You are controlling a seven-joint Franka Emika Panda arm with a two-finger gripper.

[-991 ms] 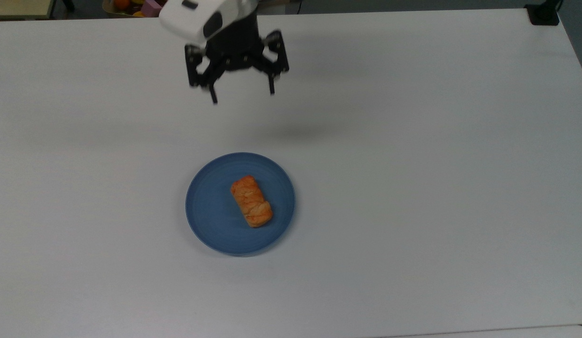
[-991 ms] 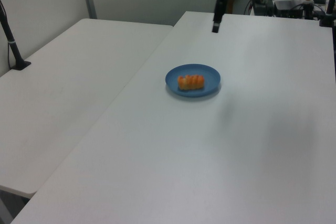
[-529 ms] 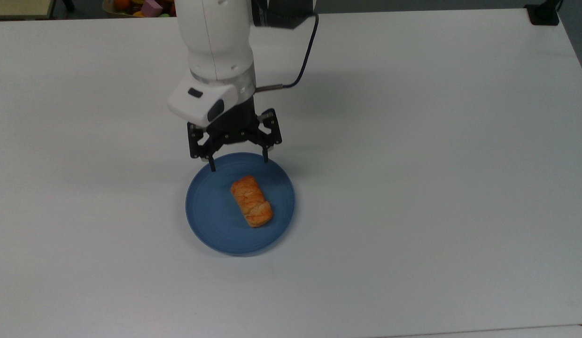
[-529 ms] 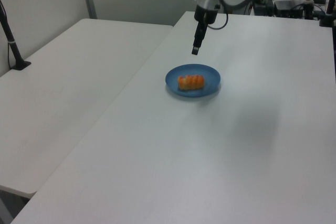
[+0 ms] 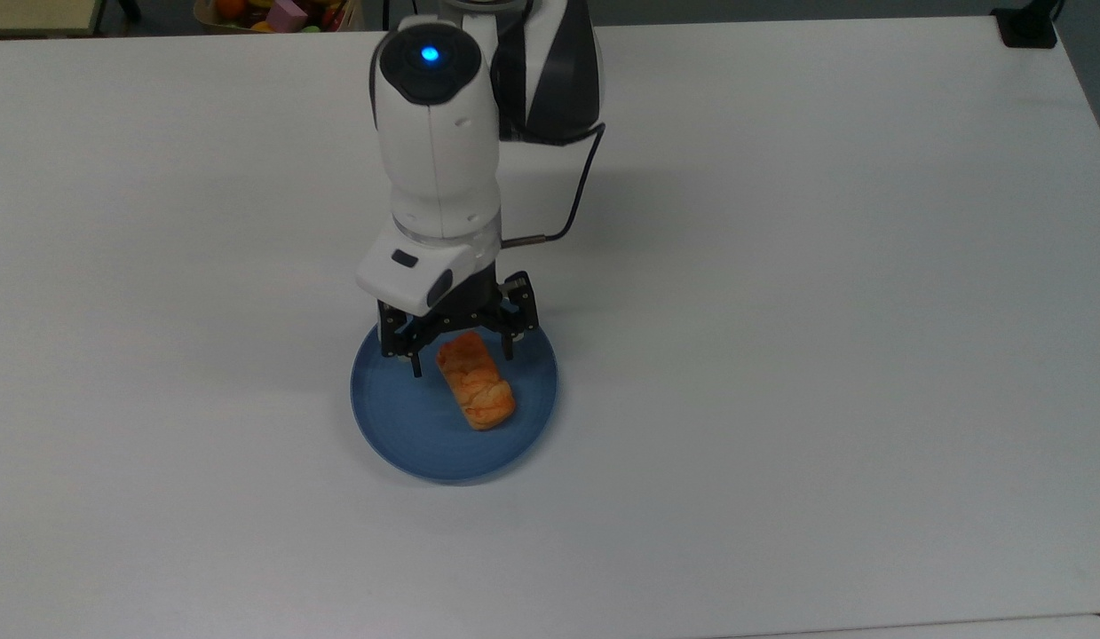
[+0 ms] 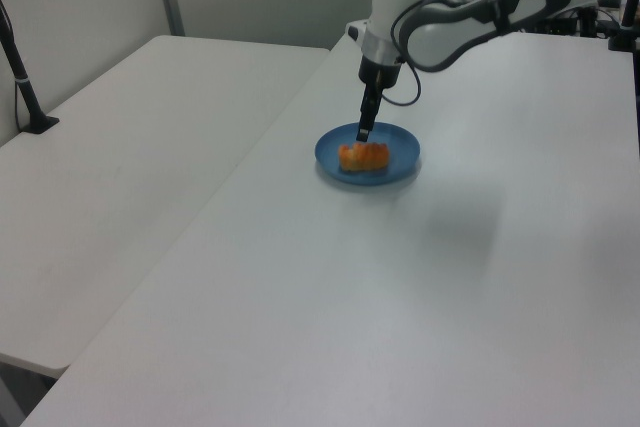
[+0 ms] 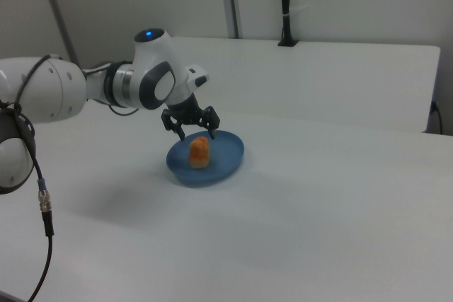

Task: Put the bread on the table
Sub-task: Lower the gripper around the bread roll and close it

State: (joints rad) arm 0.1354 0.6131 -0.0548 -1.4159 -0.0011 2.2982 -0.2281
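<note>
1. Top view: The bread [image 5: 476, 381] lies on the round blue plate [image 5: 407, 426], which sits on the white table [image 5: 825, 355]. The gripper [image 5: 461, 358] hangs over the plate's far side, above the bread's far end. Its jaws are wide apart and hold nothing. One finger is on each side of that end. I think this is the reaching step, just before the grab. Next, the arm needs to go lower so the fingers sit on both sides of the bread, then squeeze it gently.

2. Left view: The gripper [image 6: 366, 133] points down just above the bread [image 6: 363, 155]. It looks close, but I cannot tell if it touches. The plate [image 6: 397, 169] is in the middle of the table [image 6: 450, 297].

3. Right view: The open gripper [image 7: 191, 131] is right behind and above the bread [image 7: 199, 152], over the plate [image 7: 225, 157].

4. What changed: A second ago the gripper was high up and far back from the plate. Half a second ago it was at the plate's far edge. Now it is lower and over the bread. The bread and plate have not moved.
</note>
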